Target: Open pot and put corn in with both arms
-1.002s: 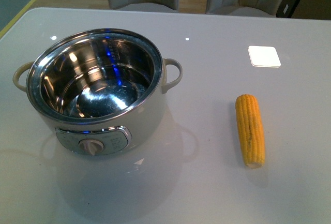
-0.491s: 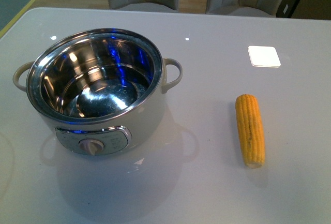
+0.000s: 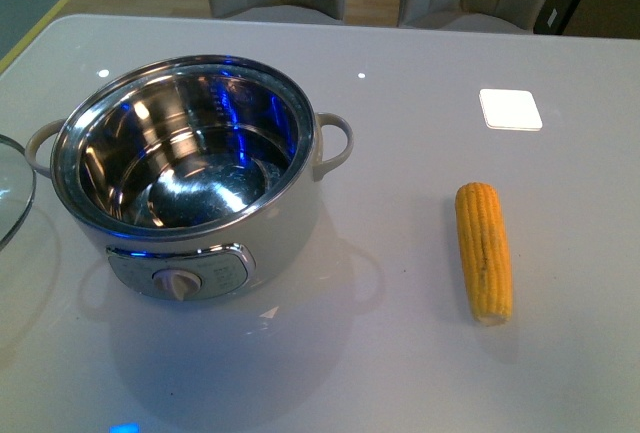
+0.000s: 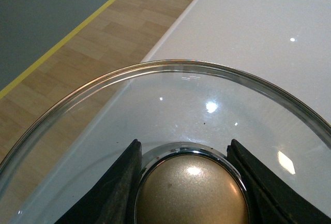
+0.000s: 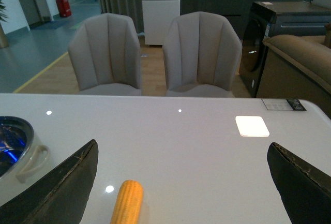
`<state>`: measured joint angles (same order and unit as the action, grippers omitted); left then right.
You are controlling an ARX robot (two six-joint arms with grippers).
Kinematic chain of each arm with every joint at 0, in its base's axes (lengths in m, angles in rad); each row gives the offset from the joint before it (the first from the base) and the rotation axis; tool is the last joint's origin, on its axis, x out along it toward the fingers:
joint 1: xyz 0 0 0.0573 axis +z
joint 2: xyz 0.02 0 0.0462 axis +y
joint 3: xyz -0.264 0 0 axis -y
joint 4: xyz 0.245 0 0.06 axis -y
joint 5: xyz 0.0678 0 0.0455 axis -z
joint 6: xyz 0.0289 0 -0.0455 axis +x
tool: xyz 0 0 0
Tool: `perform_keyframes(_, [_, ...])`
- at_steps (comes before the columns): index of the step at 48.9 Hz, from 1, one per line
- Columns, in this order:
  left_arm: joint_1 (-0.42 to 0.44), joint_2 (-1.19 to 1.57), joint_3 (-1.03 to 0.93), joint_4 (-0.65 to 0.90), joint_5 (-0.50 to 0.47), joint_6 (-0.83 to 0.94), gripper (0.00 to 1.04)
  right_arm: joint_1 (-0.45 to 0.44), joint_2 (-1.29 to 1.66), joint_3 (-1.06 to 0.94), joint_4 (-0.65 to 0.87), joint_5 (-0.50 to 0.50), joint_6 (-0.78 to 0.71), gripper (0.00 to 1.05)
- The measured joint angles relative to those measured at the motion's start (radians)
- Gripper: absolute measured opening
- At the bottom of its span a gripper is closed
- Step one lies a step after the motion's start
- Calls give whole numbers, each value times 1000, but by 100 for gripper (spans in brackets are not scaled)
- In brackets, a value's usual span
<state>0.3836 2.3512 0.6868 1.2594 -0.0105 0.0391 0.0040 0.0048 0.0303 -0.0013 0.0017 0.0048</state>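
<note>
The cream-white pot (image 3: 290,223) stands open on the left of the table, its steel bowl empty. The corn (image 3: 483,250) lies on the table to its right. The glass lid's rim (image 3: 12,193) shows at the left edge of the front view. In the left wrist view my left gripper (image 4: 189,182) is shut on the lid's gold knob (image 4: 191,195), with the glass lid (image 4: 170,105) spread below it. In the right wrist view my right gripper (image 5: 181,182) is open and empty above the table, with the corn's tip (image 5: 127,203) between its fingers (image 5: 67,182) and the pot's handle (image 5: 33,159) to one side.
A white square pad (image 3: 511,109) lies at the back right of the table. Two grey chairs (image 5: 155,53) stand behind the table. Wooden floor with a yellow line (image 4: 67,38) lies beyond the table's left edge.
The glass lid's rim has come into the front view at the left edge, beside the pot. Blue reflections in the bowl have shifted. The corn has not moved.
</note>
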Motion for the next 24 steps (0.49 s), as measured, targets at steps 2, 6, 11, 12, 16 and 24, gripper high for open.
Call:
perform_keyframes(2, [-10,24,12,11,4,3,44,0,0,0,0,0,0,96])
perform_keyframes(6, [-24,58,30,24,8,10,44,0,0,0,0,0,0,96])
perform_keyframes(11, [-30,88,47,32,11,11,44,0,0,0,0,0,0,96])
perform_keyframes(12, [-31,95,53,34,10,12,44,0,0,0,0,0,0,96])
perform_keyframes(16, [-30,121,66,38,5,13,44,0,0,0,0,0,0,96])
perform_keyframes(24, [-30,177,82,60,5,18,44,0,0,0,0,0,0,96])
